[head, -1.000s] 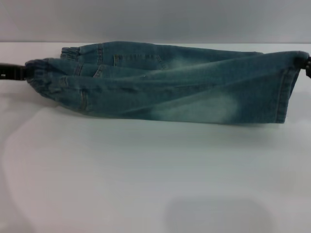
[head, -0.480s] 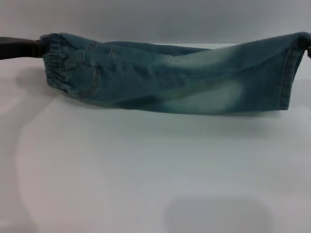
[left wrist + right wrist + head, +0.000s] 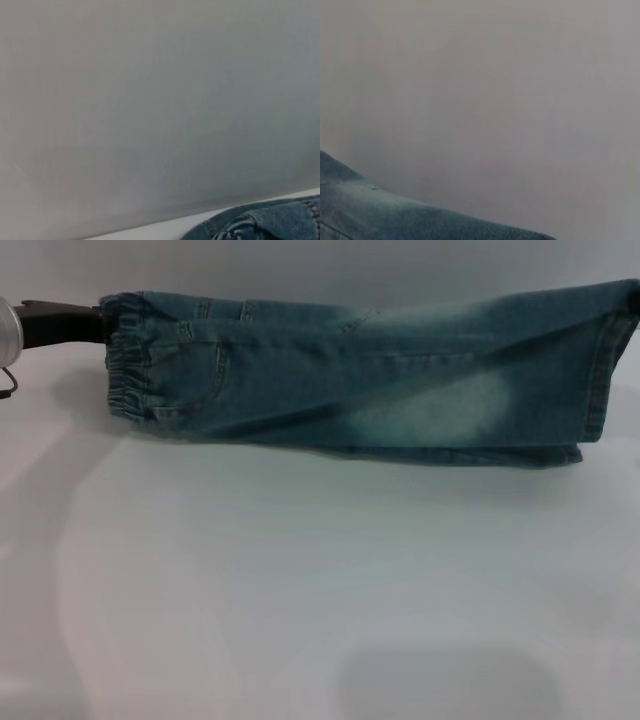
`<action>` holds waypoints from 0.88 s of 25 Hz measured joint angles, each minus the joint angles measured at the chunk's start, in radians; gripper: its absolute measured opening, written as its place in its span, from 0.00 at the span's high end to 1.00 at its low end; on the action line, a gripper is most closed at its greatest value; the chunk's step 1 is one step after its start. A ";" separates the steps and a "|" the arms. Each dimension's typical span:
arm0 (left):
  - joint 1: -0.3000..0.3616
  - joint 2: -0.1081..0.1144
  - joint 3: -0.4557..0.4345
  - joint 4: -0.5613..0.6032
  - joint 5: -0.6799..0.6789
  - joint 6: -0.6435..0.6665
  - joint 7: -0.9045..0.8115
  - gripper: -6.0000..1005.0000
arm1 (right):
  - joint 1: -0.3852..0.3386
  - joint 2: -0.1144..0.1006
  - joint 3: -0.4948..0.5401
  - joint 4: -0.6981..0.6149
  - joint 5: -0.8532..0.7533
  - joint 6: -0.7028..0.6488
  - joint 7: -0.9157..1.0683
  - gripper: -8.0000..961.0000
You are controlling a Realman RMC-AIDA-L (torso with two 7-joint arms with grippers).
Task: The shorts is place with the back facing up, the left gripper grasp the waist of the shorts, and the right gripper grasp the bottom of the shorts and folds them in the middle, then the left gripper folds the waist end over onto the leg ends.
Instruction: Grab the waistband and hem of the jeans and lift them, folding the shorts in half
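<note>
The blue-green denim shorts [image 3: 360, 370] hang stretched sideways above the white table [image 3: 300, 590], doubled lengthwise, with a patch pocket showing near the waist. My left gripper [image 3: 98, 322], a black claw on a silver arm, is shut on the top of the gathered elastic waist [image 3: 128, 375] at the left. The leg ends [image 3: 598, 370] are at the right, their top corner held at the picture's edge by my right gripper [image 3: 634, 300], of which only a dark sliver shows. A bit of the shorts' denim [image 3: 270, 222] shows in the left wrist view, and more denim [image 3: 380, 215] in the right wrist view.
A pale wall stands behind the table's far edge [image 3: 60, 352]. The shorts' lower fold [image 3: 450, 452] hangs just over the table surface. A faint grey shadow patch [image 3: 445, 685] lies on the table near the front.
Both grippers have moved the shorts toward the wall. The waist end has moved up and to the right, and the fabric now hangs flatter between the two grips.
</note>
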State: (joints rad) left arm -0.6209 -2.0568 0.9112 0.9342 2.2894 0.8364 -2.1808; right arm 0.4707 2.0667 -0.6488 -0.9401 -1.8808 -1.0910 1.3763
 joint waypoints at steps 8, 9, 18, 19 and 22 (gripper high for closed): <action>-0.004 0.000 0.059 -0.022 0.000 -0.075 0.000 0.90 | 0.040 -0.001 -0.003 0.077 0.000 0.095 -0.003 0.96; -0.003 0.000 0.065 -0.024 0.000 -0.083 0.000 0.90 | 0.045 -0.001 -0.003 0.086 0.000 0.103 -0.005 0.96; -0.010 0.000 0.106 -0.064 0.001 -0.147 0.000 0.88 | 0.097 -0.003 -0.005 0.163 -0.001 0.192 -0.032 0.95; -0.010 0.000 0.120 -0.066 0.001 -0.158 0.000 0.88 | 0.102 -0.003 -0.005 0.172 -0.001 0.203 -0.039 0.95; -0.014 0.000 0.162 -0.076 0.001 -0.193 -0.003 0.88 | 0.118 -0.003 -0.005 0.195 -0.002 0.230 -0.055 0.95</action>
State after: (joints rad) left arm -0.6354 -2.0570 1.0732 0.8578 2.2900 0.6436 -2.1841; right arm 0.5891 2.0642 -0.6543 -0.7454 -1.8823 -0.8609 1.3214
